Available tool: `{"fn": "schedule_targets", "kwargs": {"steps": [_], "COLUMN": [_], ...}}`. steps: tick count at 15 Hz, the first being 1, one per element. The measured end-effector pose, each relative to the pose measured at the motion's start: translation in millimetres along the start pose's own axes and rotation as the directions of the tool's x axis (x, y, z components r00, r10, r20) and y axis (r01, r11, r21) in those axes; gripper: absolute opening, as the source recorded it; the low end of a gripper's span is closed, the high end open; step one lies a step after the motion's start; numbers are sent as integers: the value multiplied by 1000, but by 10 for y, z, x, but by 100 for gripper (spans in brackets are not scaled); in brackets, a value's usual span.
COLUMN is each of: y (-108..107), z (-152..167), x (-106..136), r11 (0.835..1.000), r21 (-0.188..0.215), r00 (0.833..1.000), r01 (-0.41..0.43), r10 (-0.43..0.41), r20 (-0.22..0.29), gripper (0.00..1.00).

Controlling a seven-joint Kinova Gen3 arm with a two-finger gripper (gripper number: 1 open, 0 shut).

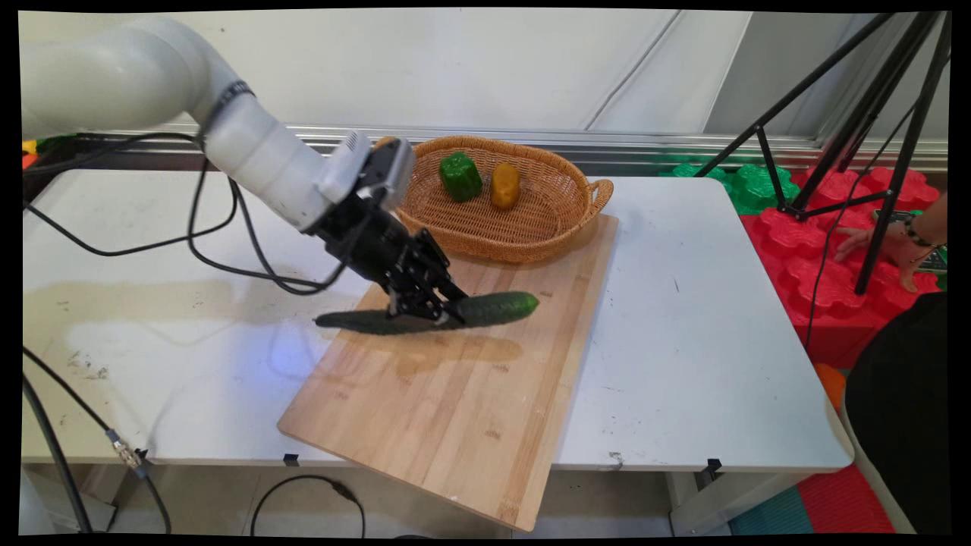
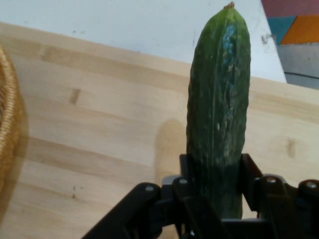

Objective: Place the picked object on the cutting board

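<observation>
On the white worktop your tool is clamped on the cucumber, which hangs crosswise just above the cutting board, near its basket end

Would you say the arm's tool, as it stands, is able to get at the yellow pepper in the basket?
Probably not yet: the tool is shut on the cucumber. Otherwise the way looks free; the yellow pepper sits uncovered in the open basket, beside the green pepper.
</observation>
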Motion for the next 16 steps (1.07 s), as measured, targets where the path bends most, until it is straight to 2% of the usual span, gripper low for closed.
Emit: {"fn": "schedule_targets", "kwargs": {"steps": [5,10,11,16], "y": [46,82,89,107], "z": [396,638,677,829], "x": [11,-10,-12,-11], "r11": [1000,999,999,999], "r21": [-9,-15,-17,-25], "r00": [998,995,995,994], "r01": [29,39,40,38], "r10": [-28,-38,-38,-35], "r20": [52,89,93,106], "gripper": [0,0,100,100]}}
